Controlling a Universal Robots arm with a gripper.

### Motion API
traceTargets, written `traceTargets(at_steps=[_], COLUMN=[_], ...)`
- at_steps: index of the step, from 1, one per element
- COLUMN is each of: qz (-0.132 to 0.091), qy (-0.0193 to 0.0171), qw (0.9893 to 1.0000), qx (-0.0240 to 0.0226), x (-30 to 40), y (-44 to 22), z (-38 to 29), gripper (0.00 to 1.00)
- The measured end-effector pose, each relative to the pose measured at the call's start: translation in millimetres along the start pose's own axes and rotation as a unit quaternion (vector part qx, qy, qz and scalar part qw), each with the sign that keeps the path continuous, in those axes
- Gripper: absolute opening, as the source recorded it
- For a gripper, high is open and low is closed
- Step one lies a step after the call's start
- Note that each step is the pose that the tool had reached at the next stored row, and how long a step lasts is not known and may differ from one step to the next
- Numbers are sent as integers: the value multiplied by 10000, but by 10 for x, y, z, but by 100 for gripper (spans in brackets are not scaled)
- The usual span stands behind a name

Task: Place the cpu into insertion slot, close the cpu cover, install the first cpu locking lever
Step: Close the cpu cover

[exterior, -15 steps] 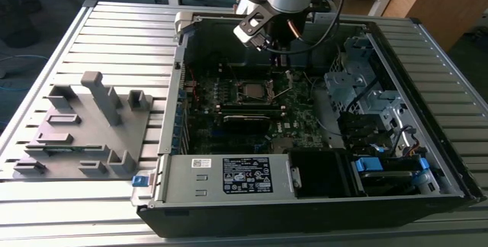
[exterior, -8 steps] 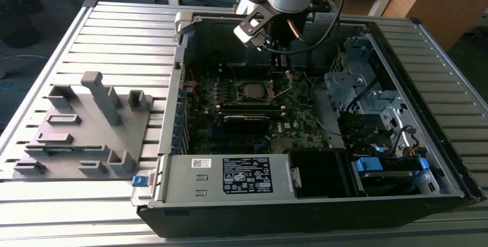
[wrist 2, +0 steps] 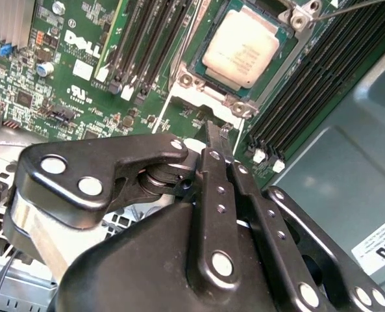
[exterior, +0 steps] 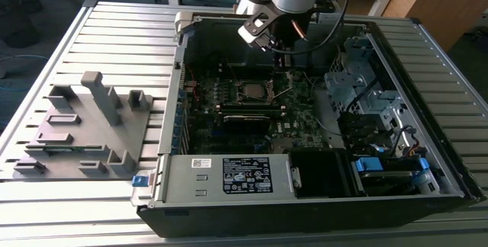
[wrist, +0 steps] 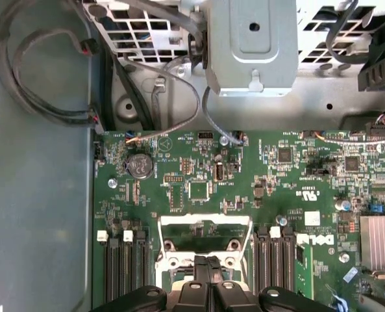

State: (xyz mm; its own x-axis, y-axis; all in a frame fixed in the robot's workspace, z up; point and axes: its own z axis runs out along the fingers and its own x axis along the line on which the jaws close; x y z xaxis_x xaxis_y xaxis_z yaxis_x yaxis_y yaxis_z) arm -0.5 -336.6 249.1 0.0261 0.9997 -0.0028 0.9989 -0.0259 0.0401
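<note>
Closing the cover (wrist: 205, 219) looks to be the step in hand. The cpu (wrist 2: 241, 45) already sits flat in the socket (wrist 2: 241, 107) with its silver top up. The cover is swung open away from the cpu on the socket's hinge side, and the board (wrist: 198, 169) shows through its open centre. The claw (wrist 2: 213, 140) is clenched, its two fingers pressed together with nothing seen between them. Its tip hangs over the cover's side of the socket; whether tip and cover touch cannot be told. To do this well, the clenched tip should bear on the cover's free bar near its middle rather than at a corner, so the frame swings over the socket without twisting. The push should follow the hinge's arc and stay gentle, so that the frame comes down on the cpu's rim and does not shift the chip on its contacts. From the claw, the cpu lies just past the socket's hinge edge, near but clearly apart, uncovered and square in the socket.
</note>
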Motion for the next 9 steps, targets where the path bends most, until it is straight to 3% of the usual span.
traceTargets(at_steps=[9], qz=[0], qy=[0], qw=[10000], qx=[0], x=[3], y=[96], z=[6], gripper=[10])
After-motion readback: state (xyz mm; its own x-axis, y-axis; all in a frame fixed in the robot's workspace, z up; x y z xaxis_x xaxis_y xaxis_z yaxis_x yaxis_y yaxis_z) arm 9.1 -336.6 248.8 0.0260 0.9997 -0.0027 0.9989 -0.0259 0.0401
